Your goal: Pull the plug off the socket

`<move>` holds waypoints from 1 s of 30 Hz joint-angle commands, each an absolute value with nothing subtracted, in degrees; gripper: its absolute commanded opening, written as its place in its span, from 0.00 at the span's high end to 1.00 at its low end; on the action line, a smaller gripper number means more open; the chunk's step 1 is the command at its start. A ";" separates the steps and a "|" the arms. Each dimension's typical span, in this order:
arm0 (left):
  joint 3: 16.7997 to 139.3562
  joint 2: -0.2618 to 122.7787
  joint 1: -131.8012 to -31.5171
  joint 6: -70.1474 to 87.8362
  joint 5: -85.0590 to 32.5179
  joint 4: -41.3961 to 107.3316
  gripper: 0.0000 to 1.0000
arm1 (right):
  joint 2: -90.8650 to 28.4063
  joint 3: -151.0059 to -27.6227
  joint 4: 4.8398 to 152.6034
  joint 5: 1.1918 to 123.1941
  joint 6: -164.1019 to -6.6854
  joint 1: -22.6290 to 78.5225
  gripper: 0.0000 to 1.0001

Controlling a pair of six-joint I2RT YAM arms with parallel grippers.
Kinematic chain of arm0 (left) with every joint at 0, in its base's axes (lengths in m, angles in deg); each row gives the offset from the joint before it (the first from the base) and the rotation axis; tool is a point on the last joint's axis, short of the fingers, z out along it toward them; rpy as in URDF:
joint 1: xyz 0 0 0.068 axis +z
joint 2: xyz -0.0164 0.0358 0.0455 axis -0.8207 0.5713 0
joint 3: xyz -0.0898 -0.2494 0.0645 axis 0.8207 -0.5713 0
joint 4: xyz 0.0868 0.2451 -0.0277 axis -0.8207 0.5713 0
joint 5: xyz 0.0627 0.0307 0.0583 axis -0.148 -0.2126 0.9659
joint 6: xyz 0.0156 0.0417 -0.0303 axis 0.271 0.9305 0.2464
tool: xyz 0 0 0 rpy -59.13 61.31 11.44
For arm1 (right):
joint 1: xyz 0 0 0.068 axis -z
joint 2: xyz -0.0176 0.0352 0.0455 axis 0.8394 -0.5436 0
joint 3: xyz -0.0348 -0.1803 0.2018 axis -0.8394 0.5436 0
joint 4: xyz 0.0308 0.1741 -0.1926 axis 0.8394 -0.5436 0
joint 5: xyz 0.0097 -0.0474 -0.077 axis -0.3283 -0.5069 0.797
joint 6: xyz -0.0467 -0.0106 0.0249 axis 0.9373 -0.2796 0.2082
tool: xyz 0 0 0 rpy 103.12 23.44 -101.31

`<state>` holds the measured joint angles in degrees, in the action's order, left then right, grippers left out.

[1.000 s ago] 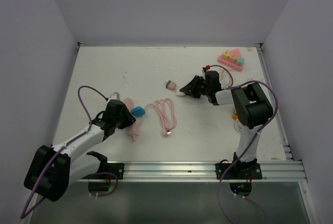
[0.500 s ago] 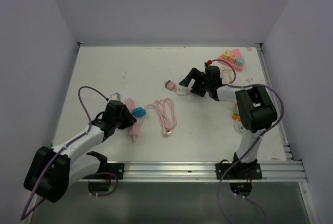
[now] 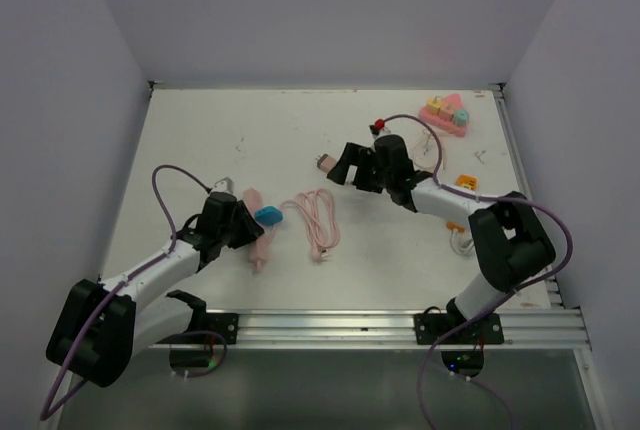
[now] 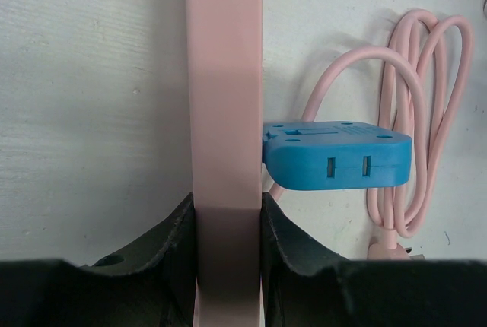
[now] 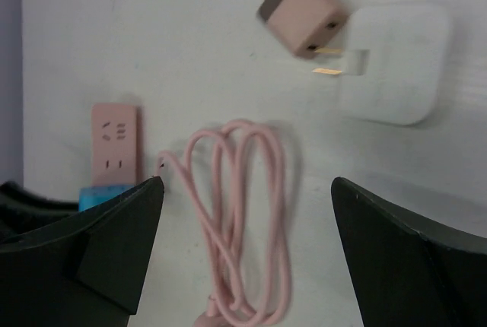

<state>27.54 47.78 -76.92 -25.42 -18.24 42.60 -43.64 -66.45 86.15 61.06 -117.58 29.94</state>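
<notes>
The socket is a pink power strip (image 4: pixel 224 99) lying on the white table, with a blue plug (image 4: pixel 335 156) stuck in its right side. My left gripper (image 4: pixel 226 243) is shut on the strip's middle, one finger pressed on each long side. From above, the strip (image 3: pixel 256 240) and the blue plug (image 3: pixel 266 215) lie left of centre, with the left gripper (image 3: pixel 236 226) on them. My right gripper (image 3: pixel 343 164) hovers open and empty over the table's middle. In its wrist view, the right gripper (image 5: pixel 245 182) looks down on the strip (image 5: pixel 116 141) at left.
A coiled pink cable (image 3: pixel 320 222) lies between the two grippers. A small pink adapter (image 5: pixel 303 17) and a white block (image 5: pixel 392 63) lie together near the right gripper. A pink toy tray (image 3: pixel 445 113) sits back right, an orange piece (image 3: pixel 466 181) nearer. White walls enclose the table.
The right gripper has opened, let go of the white block, and swung left toward the pink cable. The left gripper has stayed shut on the strip.
</notes>
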 commanded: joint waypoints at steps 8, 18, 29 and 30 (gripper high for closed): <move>27.26 48.08 -76.69 -22.21 -21.35 45.09 1.00 | -46.74 -69.49 96.19 51.38 -107.94 13.31 0.06; 28.94 48.96 -76.69 -18.42 -23.81 45.27 1.00 | -51.13 -73.71 92.77 50.32 -105.19 10.67 0.06; 26.21 47.99 -76.69 -20.36 -26.71 40.61 1.00 | -53.59 -71.16 97.95 54.37 -129.28 10.67 0.01; 26.04 47.90 -76.69 -20.53 -26.88 40.35 1.00 | -54.12 -71.25 97.86 54.28 -131.55 10.49 0.01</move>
<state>27.38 48.31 -76.92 -20.87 -24.38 41.57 -53.08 -71.50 94.41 53.02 -121.95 10.90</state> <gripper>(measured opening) 0.344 0.987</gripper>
